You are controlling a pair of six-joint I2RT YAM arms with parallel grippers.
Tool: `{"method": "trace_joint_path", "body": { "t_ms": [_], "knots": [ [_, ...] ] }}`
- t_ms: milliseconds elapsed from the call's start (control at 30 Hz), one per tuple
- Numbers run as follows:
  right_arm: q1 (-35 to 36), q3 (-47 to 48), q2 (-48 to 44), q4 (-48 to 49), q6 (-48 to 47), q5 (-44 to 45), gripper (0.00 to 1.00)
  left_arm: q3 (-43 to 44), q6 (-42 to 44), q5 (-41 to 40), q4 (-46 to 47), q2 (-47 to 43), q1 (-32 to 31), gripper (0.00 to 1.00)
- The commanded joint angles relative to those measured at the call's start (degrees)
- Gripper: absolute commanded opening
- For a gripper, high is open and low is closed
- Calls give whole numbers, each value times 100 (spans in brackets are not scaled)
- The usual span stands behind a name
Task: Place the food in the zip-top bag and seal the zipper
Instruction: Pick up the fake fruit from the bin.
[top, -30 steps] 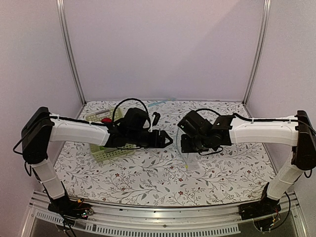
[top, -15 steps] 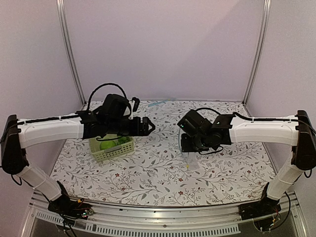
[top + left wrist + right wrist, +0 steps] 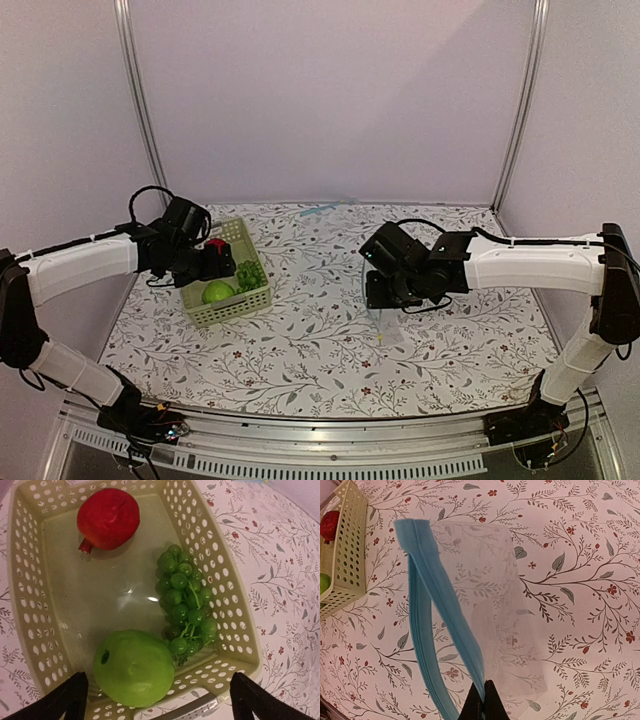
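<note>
Under left pincer (image 3: 160,700), green apple (image 3: 132,667)

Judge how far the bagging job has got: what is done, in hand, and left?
Done: the right gripper is shut on the zipper, holding the zip-top bag up, empty. In hand: the open left gripper hovers over the basket, above the green apple. Left: green apple, red fruit and grapes all lie in the basket; nothing bagged, zipper unsealed.
</note>
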Motion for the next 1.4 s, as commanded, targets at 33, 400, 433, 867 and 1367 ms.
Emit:
{"method": "trace_joint_path", "body": {
  "t_ms": [33,400,433,867,1367],
  "knots": [
    [-15,139,84,66,-33,-62,0,-446,-152,11,-196,-33,173,99],
    [-15,113,40,72,-22,-78,0,-672,94,300,455,478,374,95],
    [-10,117,32,81,-21,-82,0,-627,118,309,454,564,388,92],
    [-13,117,-95,177,-115,-219,0,-718,-3,346,533,707,414,50],
    [-12,25,-369,860,-718,-1082,0,-265,-76,1840,1778,-1376,-612,48]
  ]
}}
